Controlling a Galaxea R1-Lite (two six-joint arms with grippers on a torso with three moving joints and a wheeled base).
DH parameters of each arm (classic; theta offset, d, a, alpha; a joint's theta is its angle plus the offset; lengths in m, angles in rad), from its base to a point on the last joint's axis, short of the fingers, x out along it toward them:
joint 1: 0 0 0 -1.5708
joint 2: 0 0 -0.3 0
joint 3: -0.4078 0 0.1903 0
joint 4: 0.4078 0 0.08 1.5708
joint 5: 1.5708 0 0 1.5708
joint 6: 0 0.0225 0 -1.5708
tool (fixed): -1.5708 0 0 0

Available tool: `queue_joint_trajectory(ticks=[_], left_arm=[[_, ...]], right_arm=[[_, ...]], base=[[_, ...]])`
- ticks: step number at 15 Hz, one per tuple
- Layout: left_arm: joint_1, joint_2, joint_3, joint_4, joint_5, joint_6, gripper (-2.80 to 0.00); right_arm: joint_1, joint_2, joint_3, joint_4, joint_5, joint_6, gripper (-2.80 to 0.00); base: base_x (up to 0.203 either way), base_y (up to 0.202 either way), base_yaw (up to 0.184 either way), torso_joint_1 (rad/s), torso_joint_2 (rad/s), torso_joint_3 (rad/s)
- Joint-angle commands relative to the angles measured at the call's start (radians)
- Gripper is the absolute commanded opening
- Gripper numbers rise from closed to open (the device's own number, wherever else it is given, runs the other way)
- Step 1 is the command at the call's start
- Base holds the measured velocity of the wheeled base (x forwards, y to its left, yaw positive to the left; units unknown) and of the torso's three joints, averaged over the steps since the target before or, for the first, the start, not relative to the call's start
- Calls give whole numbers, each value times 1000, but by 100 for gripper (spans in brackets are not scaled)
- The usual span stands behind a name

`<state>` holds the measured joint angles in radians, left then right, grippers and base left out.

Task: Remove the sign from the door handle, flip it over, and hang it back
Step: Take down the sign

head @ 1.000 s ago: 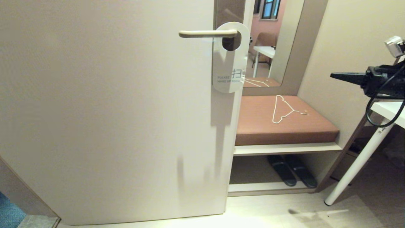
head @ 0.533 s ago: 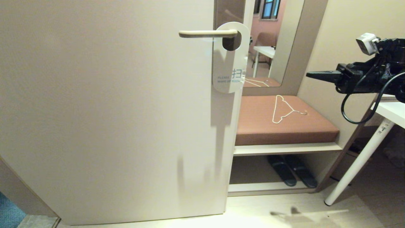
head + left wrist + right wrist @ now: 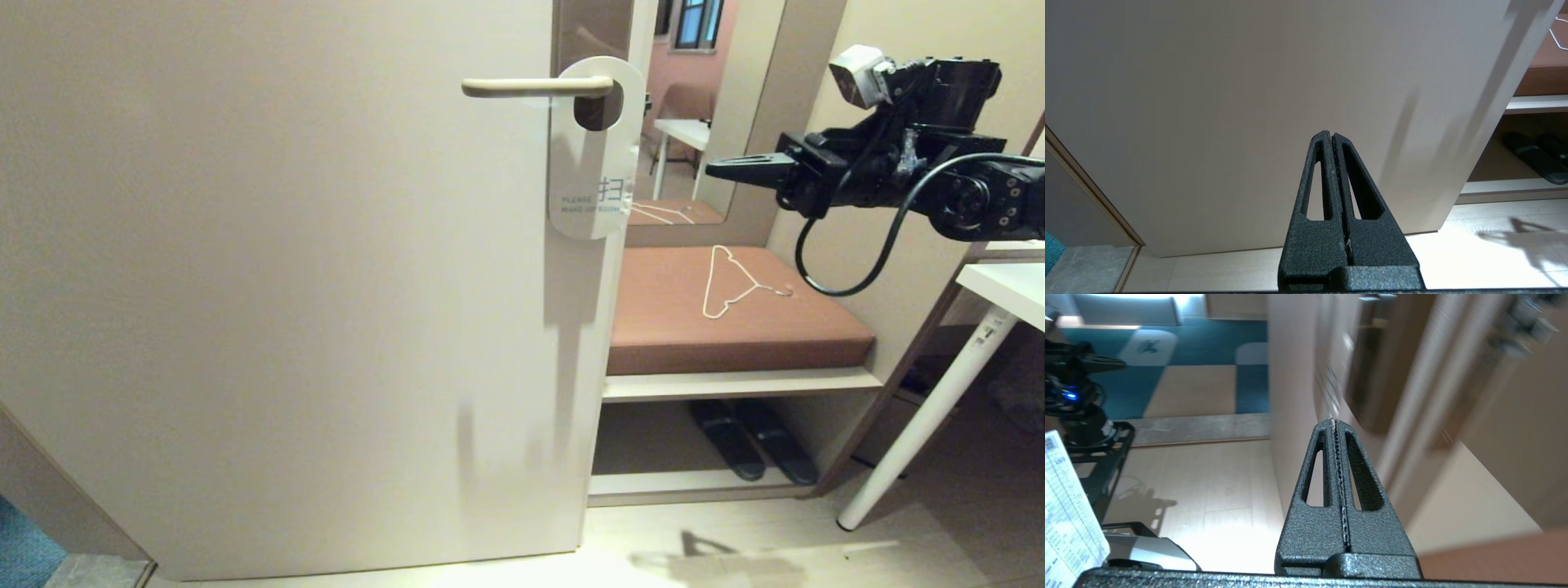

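The sign (image 3: 589,151) hangs by its oval hole on the door handle (image 3: 535,86), at the handle's pivot end near the door (image 3: 286,286) edge, white face outward with "PLEASE MAKE UP ROOM" legible. The right gripper (image 3: 714,170) is held level to the right of the sign, well apart from it, above the brown bench cushion (image 3: 669,327) bearing a white wire hanger (image 3: 735,282); its jaws are pressed fully together and hold nothing. The left gripper (image 3: 1330,134) faces the lower door panel, jaws likewise closed and empty.
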<state>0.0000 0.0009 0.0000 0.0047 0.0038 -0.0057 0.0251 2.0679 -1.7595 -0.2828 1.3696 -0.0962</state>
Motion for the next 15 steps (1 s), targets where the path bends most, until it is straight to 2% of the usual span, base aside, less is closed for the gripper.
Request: queue_joint_trajectory(ticks=[1, 15], left_arm=[[0, 1, 0, 0, 1, 0, -280], [0, 1, 0, 0, 1, 0, -280]], right_arm=[[51, 39, -45, -3, 6, 4, -280], [97, 134, -150, -9, 13, -2, -280]], base=[[0, 0, 0, 0, 0, 0], [0, 0, 0, 0, 0, 0]])
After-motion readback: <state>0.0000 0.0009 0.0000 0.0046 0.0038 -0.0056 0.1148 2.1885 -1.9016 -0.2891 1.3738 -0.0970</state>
